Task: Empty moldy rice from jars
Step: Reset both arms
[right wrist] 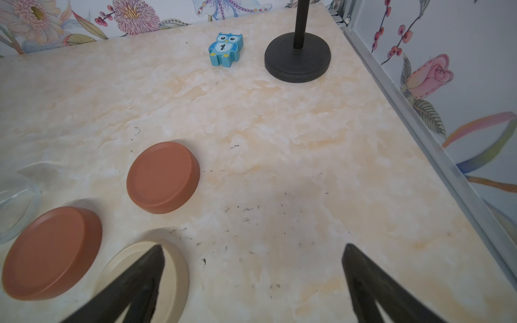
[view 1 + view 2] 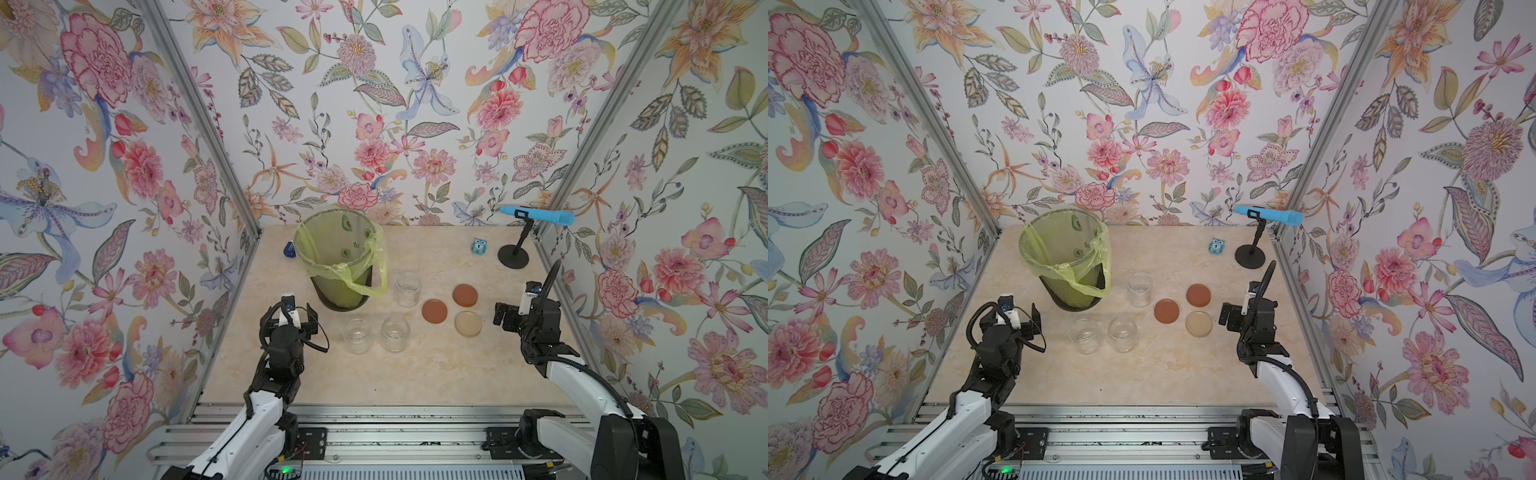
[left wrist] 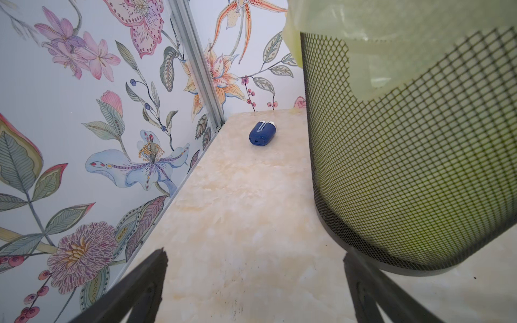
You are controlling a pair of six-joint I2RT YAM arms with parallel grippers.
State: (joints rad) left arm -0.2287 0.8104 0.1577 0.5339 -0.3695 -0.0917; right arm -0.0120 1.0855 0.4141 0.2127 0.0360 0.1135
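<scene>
**Wide jaws, nothing in them**

Left wrist view: the left gripper (image 3: 254, 251) shows only as two dark fingers (image 3: 145, 288) cut off by the frame. They are spread wide over the bare table (image 3: 237, 195) and grip nothing. Close ahead, off one finger, the mesh bin (image 3: 419, 167) with its yellow-green liner (image 3: 391, 42) crowds the view. Its rim is cut off and its inside is hidden. Farther ahead a small blue object (image 3: 262, 133) lies by the wall, too small to identify.

Right wrist view: the right gripper (image 1: 251, 247) is likewise spread and empty. One finger hides part of the beige lid (image 1: 174, 265); it does not touch it. Past that lie a near reddish-brown lid (image 1: 53, 251) and a far reddish-brown lid (image 1: 162, 176), flat and apart. A jar edge (image 1: 15, 207) is clipped by the frame. Well ahead stand an owl block (image 1: 226, 49) and a black stand (image 1: 298, 57), its pole cut off.

Both top views: three uncapped jars stand upright between the grippers. The nearest jar (image 2: 357, 334) is just off the left gripper, with a middle jar (image 2: 395, 332) beside it. The far jar (image 2: 409, 288) is farther out, by the bin. Their glass looks clear; moldy rice cannot be made out in them, nor in the bin, where only liner shows.
</scene>
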